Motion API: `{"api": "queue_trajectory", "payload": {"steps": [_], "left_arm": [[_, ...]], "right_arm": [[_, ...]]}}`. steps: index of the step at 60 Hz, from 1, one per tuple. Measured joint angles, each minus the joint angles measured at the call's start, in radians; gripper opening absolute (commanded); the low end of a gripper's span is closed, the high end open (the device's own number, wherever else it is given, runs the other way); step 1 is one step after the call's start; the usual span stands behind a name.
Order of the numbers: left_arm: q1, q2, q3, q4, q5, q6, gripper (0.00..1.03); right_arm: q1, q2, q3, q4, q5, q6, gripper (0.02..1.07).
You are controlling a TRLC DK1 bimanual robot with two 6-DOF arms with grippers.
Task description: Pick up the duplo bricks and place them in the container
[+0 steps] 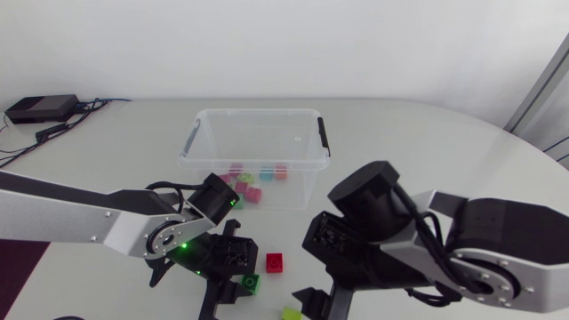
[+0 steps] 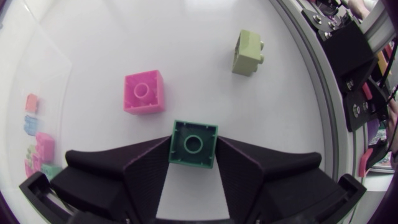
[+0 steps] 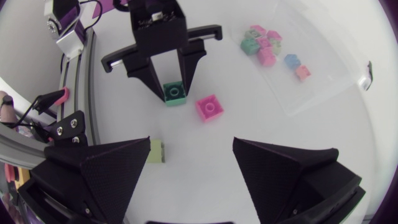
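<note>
Left end effector [image 2: 193, 152] clamps around green brick [image 2: 194, 142].

Left tool [image 2: 193, 155] around brick [image 2: 193, 144]; other bricks [image 3: 266, 55] in container [image 1: 258, 112].

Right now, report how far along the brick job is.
Done: several bricks lie in the container. In hand: the left gripper is shut on the green brick, apparently not yet lifted off the table. Left: the pink brick and lime brick sit loose there; the right gripper is open and empty.
</note>
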State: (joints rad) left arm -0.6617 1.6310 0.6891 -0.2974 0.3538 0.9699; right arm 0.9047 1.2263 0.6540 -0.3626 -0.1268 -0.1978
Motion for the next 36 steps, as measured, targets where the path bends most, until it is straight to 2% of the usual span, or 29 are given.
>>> {"api": "queue_trajectory", "payload": {"steps": [5, 13, 24, 28, 33, 36], "left_arm": [[-0.003, -0.001, 0.002, -0.005, 0.000, 0.000, 0.28], [0.009, -0.037, 0.004, -0.059, 0.000, 0.000, 0.28], [0.077, -0.239, 0.004, -0.135, -0.001, -0.002, 0.28], [0.101, -0.325, 0.004, -0.153, 0.000, -0.008, 0.28], [0.142, -0.414, 0.005, -0.173, -0.001, -0.017, 0.28], [0.162, -0.448, 0.008, -0.175, -0.001, -0.027, 0.28]], "right_arm": [[0.027, 0.035, -0.007, 0.000, 0.000, 0.000, 0.91], [0.059, 0.089, -0.008, 0.000, 0.000, 0.000, 0.91], [0.112, 0.209, 0.010, -0.008, 0.001, 0.004, 0.88], [0.116, 0.241, 0.035, -0.019, 0.002, 0.008, 0.78], [0.116, 0.262, 0.062, -0.031, 0.004, 0.011, 0.73], [0.116, 0.276, 0.077, -0.034, 0.005, 0.011, 0.66]]}}
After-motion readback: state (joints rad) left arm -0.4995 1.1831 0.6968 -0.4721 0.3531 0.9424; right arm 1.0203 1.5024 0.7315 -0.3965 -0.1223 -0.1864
